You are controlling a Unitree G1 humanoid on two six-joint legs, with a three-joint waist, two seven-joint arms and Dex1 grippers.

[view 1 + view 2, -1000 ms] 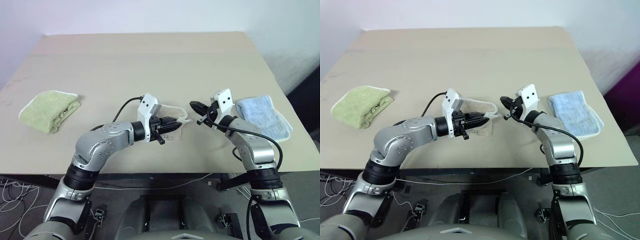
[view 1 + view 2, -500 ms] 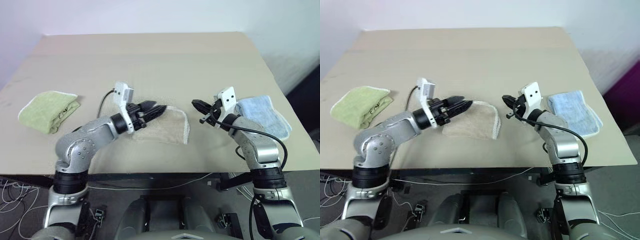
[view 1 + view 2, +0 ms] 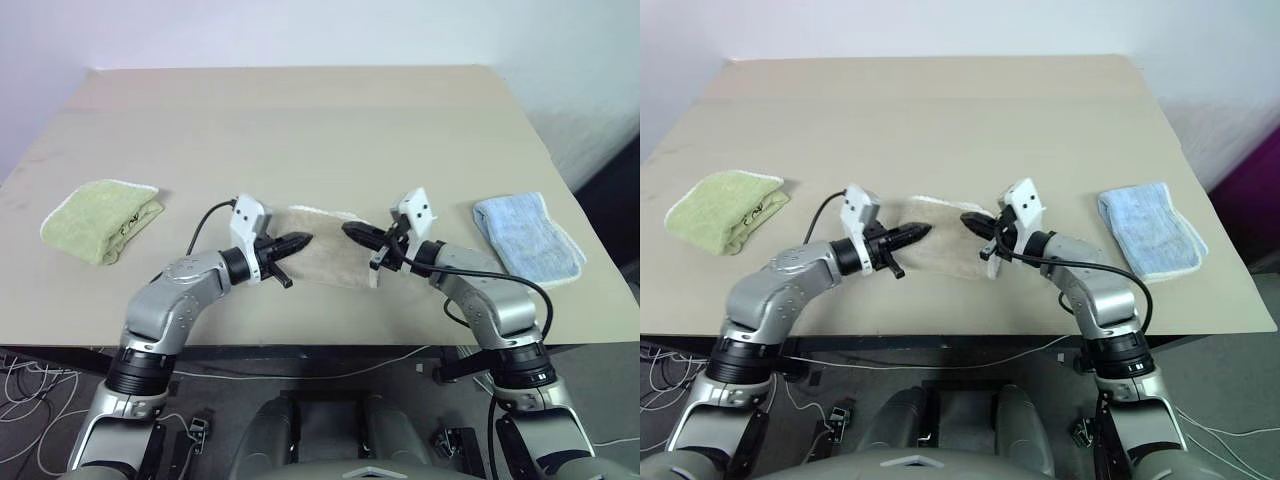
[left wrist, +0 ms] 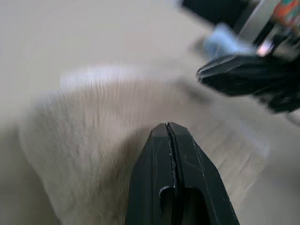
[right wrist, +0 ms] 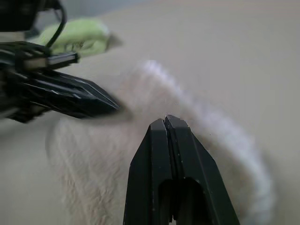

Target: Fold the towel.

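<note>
Both grippers, left (image 3: 300, 241) and right (image 3: 352, 231), hover pinched closed and empty over the folded towel (image 3: 325, 262); careless pressing could rumple it.

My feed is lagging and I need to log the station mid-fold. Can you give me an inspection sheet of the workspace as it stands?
Surface: beige table, mostly bare.
Job's things: tan towel lies folded at the front middle, between the two hands, white edging along its right side.
Clutter: folded green towel at the left; folded blue towel at the right.
Hands: left hand and right hand both shut and empty, tips facing each other over the tan towel.
Cables: black cable looping at the left wrist; loose cables on the floor.
Surroundings: pale wall behind the table.
</note>
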